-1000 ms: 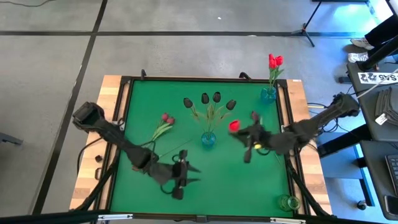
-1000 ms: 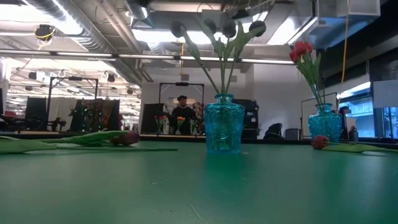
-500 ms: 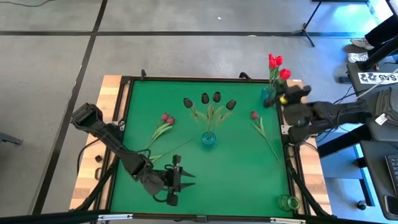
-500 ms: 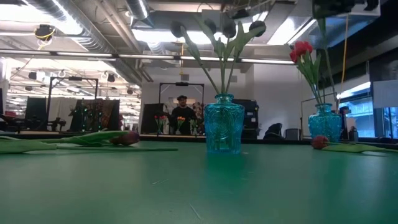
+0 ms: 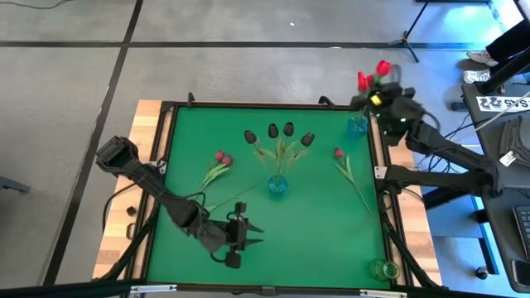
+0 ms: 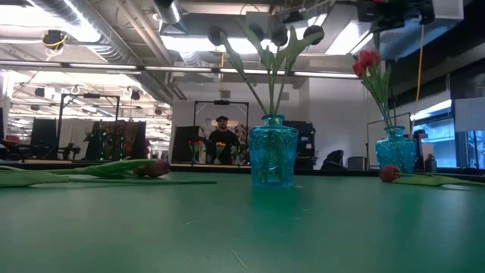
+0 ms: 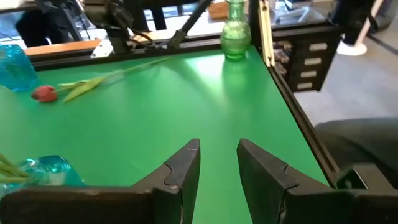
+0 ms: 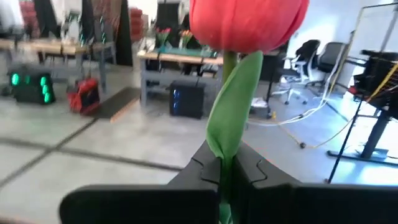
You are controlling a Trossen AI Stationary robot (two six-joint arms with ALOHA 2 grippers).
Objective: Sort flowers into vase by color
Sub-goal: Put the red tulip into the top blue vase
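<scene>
Flowers are the work here, and one red tulip is pinched by its stem in the right tool, clenched tight on it. A second ago that tool was already high over the green surface; now it has lifted to the far right corner, above the blue vase that already holds red tulips, so the drop-in looks close. This bloom is bright red, closed, on a green stem with one broad leaf. The left tool hangs half parted and empty near the front edge.
</scene>
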